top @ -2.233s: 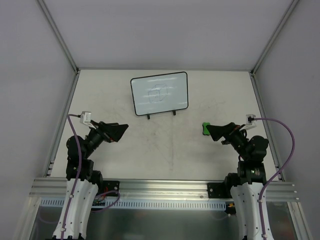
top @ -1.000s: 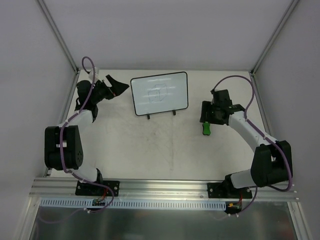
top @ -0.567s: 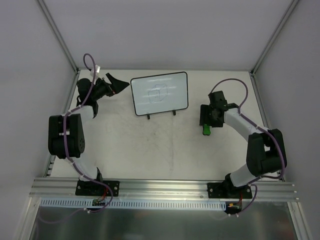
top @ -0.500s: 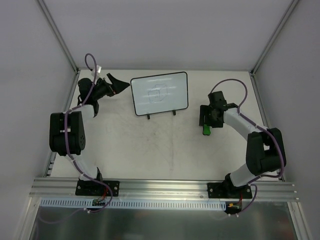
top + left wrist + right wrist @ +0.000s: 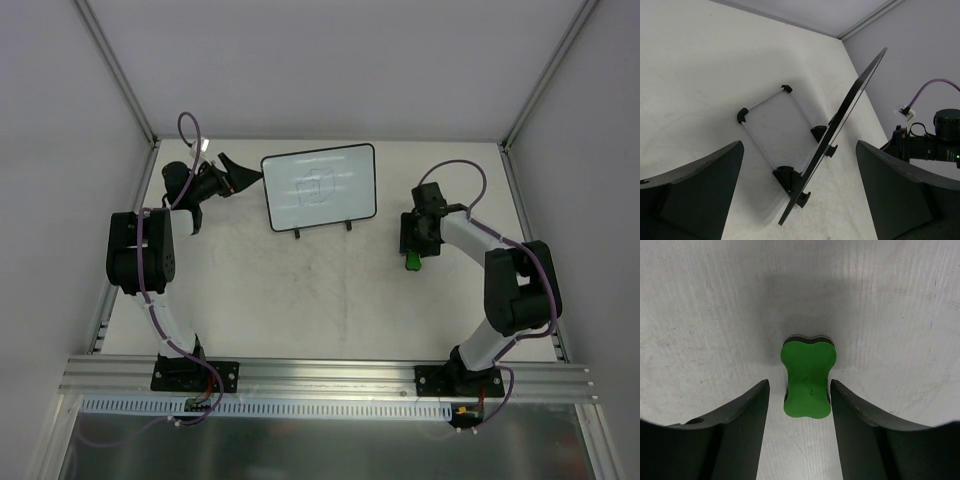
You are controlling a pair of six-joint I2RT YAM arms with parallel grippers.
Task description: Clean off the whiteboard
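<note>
The whiteboard stands tilted on its two black feet at the back middle of the table, with a faint line sketch on its face. In the left wrist view the whiteboard shows edge-on, its wire stand behind it. My left gripper is open just left of the board's left edge, the edge lying between its fingers without touching them. A green eraser lies on the table to the right. My right gripper points down over the eraser, open, one finger on each side with small gaps.
Grey enclosure walls and metal frame posts bound the table on the left, back and right. Purple cables loop above both arms. The right arm bends along the right side.
My left gripper has crept right toward the whiteboard's left edge. The right gripper has settled over the eraser and its jaws have narrowed around it.
</note>
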